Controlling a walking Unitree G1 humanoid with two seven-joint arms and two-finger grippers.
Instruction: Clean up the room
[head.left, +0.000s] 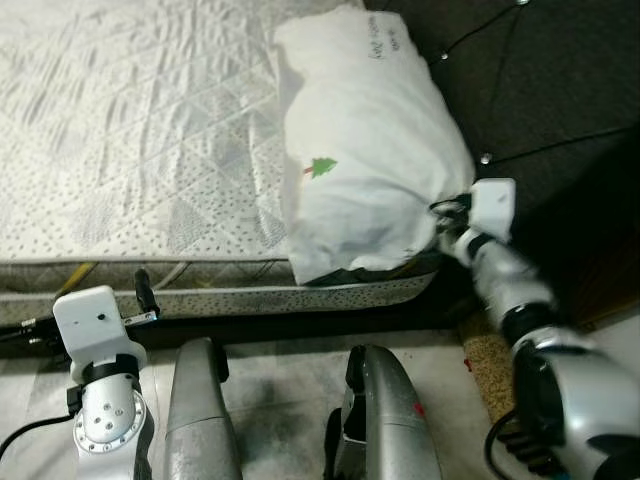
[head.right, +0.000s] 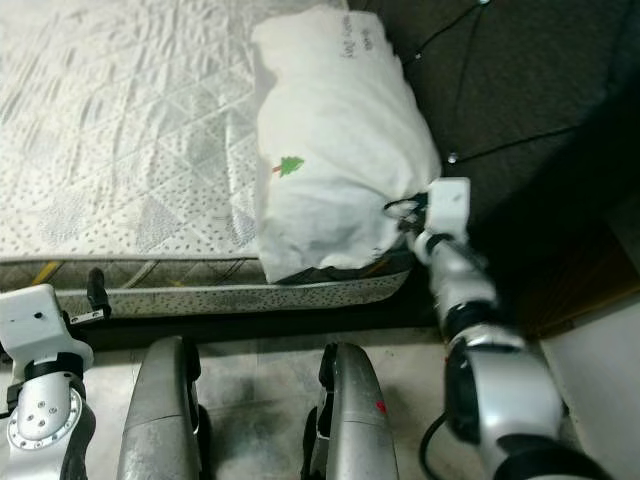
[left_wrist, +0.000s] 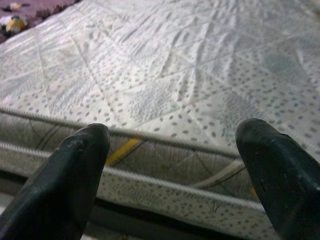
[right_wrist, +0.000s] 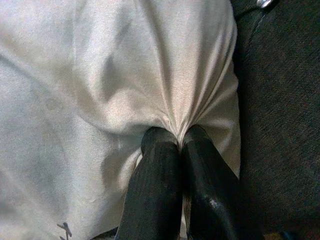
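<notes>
Down at six o'clock the robot's silver legs (head.left: 200, 420) face the bed. Left gripper (left_wrist: 175, 165) hangs at eight o'clock beside the mattress (head.left: 130, 130), fingers spread wide, nothing between them. Over at three o'clock the right gripper (right_wrist: 178, 142) is pinched tight on a fold of the white pillow (head.left: 365, 150), which lies at one o'clock against the dark headboard (head.left: 540, 90). Looks like pillow-tidying is underway; next comes a steady pull or lift without losing that cloth.
</notes>
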